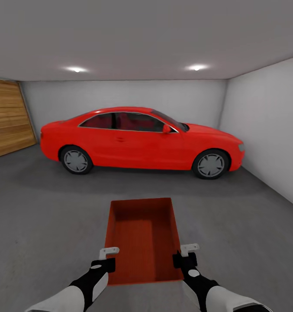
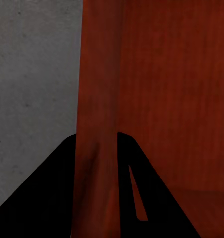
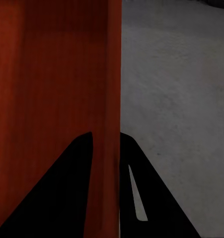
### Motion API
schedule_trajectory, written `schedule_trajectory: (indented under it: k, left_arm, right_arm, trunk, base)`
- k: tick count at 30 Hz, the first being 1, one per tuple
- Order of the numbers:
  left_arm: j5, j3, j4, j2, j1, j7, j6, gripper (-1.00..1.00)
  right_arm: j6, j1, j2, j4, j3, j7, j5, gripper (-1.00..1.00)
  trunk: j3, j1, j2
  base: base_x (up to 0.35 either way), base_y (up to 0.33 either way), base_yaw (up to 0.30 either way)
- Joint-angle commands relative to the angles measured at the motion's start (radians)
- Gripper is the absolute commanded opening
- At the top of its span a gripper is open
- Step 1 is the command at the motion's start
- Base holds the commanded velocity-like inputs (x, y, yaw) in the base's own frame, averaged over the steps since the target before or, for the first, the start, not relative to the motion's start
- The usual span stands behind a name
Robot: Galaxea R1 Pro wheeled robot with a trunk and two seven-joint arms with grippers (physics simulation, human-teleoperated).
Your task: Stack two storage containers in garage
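The slatted wooden door [image 1: 8, 117] runs off the head view's left edge. The red car [image 1: 142, 138] hides the base of the back wall and its own far-side wheels. The near corners of the storage container [image 1: 142, 238] are covered by the left tool [image 1: 106, 258] and right tool [image 1: 186, 255]. In both wrist views the container wall runs past the frame, and the fingers [image 2: 47, 198] are plain black shapes.

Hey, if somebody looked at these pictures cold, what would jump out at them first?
A red car parked side-on across the back of the garage. Nearer, an orange-red storage container held over the grey floor, the left gripper and right gripper each clamped on a side wall.
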Motion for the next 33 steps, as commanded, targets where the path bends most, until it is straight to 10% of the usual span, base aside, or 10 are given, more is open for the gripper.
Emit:
schedule_trajectory:
  k: [1,33]
  left_arm:
    - [-0.006,0.021,-0.003,0.007,-0.001,0.011,0.001,-1.00]
    - [-0.006,0.021,-0.003,0.007,-0.001,0.011,0.001,-1.00]
  right_arm:
    - [-0.003,0.000,0.000,0.003,-0.005,-0.008,-0.010,-1.00]
    - [-0.003,0.000,0.001,0.003,-0.006,-0.009,-0.015,-1.00]
  trunk:
    - [0.000,0.001,-0.001]
    - [0.000,0.001,-0.001]
  base:
    - [0.318,0.000,0.000]
    - [0.318,0.021,-0.168]
